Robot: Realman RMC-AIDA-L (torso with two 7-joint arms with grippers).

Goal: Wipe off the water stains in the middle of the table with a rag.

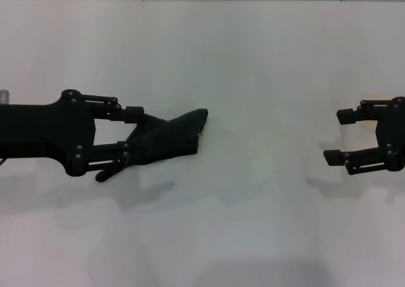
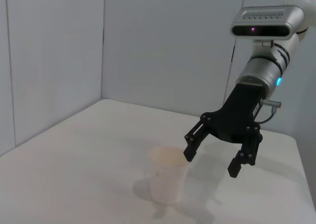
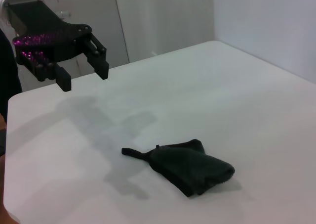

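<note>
- We see the soft black-charcoal cloth rag [image 1: 168,137] lying on the smooth white table [image 1: 253,65], w/ left gripper [image 1: 123,136] above it, fingers spread.
- Right gripper [image 1: 338,136] at 3 o'clock, fingers spread, holding nothing.

Matte black linkage tools on both arms

The right tool [image 2: 215,157] is showing jointed black fingers under a silver wrist wearing a grey camera bar.

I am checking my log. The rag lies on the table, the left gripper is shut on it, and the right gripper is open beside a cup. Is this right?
Not quite. The left gripper is not shut on the rag: the right wrist view shows it in the air with open jaws, apart from the rag on the table. The rest holds.
</note>
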